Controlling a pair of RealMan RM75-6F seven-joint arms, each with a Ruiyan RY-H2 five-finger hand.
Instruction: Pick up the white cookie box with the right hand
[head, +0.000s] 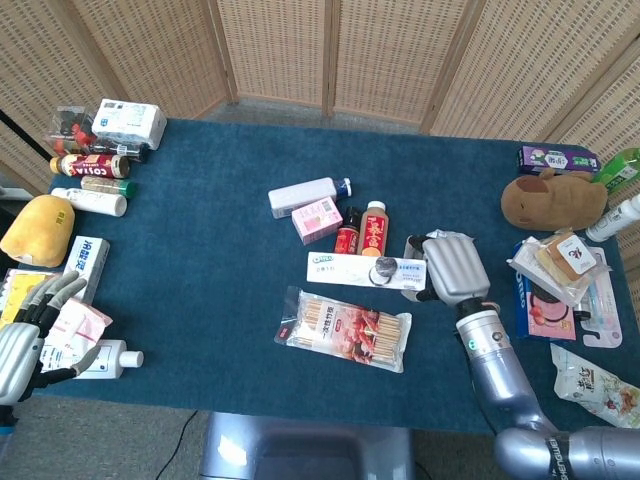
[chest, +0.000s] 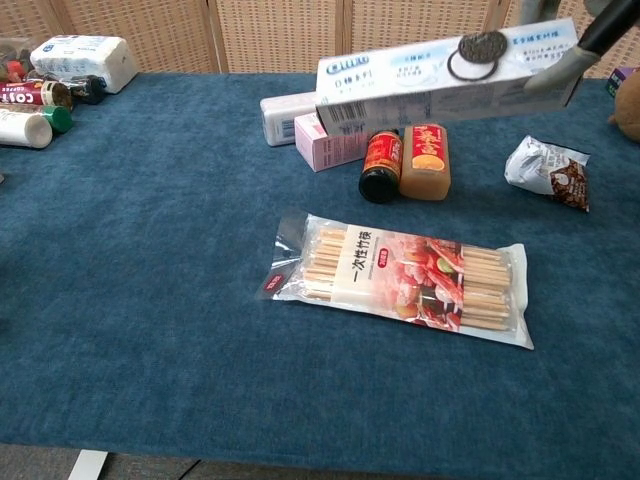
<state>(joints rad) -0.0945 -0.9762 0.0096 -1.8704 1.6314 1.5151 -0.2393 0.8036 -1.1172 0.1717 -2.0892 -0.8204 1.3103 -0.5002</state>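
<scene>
The right hand grips the white cookie box by its right end, fingers closed around that end, and the box hangs in the air above the bench, just beyond the packet of wooden sticks that serves as the landmark here. The one relation that matters: the box runs leftward from the fingers, its long axis roughly level and side to side, so nearly all of its length overhangs the grip (a lever that could sag or twist if the hold is slack, I judge). In the chest view it rides high, its left end over the pink carton and the long white bottle behind the sticks packet, with two small bottles between it and that packet. The left hand sits far to the left of the sticks packet at the bench edge, fingers loosely spread and holding nothing; the right hand is plainly the nearer one. Counted: one cookie box, one sticks packet, two small bottles, one crumpled silver wrapper to the packet's upper right. The pickup looks essentially achieved.
</scene>
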